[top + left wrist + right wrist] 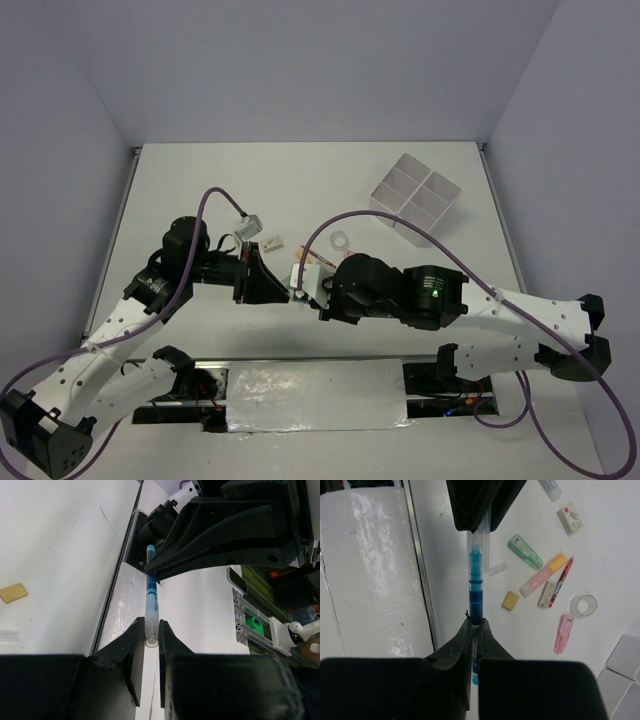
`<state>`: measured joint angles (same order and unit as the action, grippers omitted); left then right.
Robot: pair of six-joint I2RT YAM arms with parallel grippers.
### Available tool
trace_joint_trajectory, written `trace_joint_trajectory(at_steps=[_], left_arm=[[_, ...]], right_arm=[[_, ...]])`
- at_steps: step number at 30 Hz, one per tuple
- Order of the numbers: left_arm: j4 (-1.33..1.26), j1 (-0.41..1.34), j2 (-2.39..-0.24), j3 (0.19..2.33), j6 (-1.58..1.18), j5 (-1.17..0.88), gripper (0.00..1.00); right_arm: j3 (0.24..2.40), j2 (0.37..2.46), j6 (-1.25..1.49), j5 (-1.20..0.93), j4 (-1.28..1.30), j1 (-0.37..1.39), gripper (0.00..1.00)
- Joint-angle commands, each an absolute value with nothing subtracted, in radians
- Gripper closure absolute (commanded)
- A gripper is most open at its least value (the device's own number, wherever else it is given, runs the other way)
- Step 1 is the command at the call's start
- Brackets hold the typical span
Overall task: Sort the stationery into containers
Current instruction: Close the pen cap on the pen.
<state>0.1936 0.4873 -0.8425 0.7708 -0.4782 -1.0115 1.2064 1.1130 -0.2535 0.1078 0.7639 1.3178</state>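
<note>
One blue pen (475, 587) hangs above the table's near middle, bridging both arms. The left gripper (152, 630) is clamped on its clear end and the right gripper (475, 627) on its blue end. To the right lie three short markers: a green marker (525, 551), a pink marker (563, 633) and a pink-and-orange marker (543, 575). With them are one red pen (561, 582), one tape ring (583, 604), a yellow eraser (510, 600) and a tan eraser (546, 594). One six-compartment white box (414, 199) stands far right.

One blue pen (475, 587), one red pen (561, 581), three markers (525, 551).
</note>
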Motion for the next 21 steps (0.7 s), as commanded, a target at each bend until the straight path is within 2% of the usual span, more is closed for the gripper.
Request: trace_joint_trajectory(at_steps=[1,14,21], left_arm=[[0.103,0.515,-0.833,0.755,-0.515,-1.037,1.00],[0.097,0.531,-0.839,0.752,-0.528,-0.966,1.00],[0.063,0.531,-0.830,0.746,-0.558,-0.965,1.00]], right_arm=[[1.269,1.131,-0.282,0.071,0.660,1.325,1.00],[1.226,1.101,-0.292,0.109,0.615,1.324,1.00],[1.195,1.020,-0.296,0.049,0.560,1.324,1.00]])
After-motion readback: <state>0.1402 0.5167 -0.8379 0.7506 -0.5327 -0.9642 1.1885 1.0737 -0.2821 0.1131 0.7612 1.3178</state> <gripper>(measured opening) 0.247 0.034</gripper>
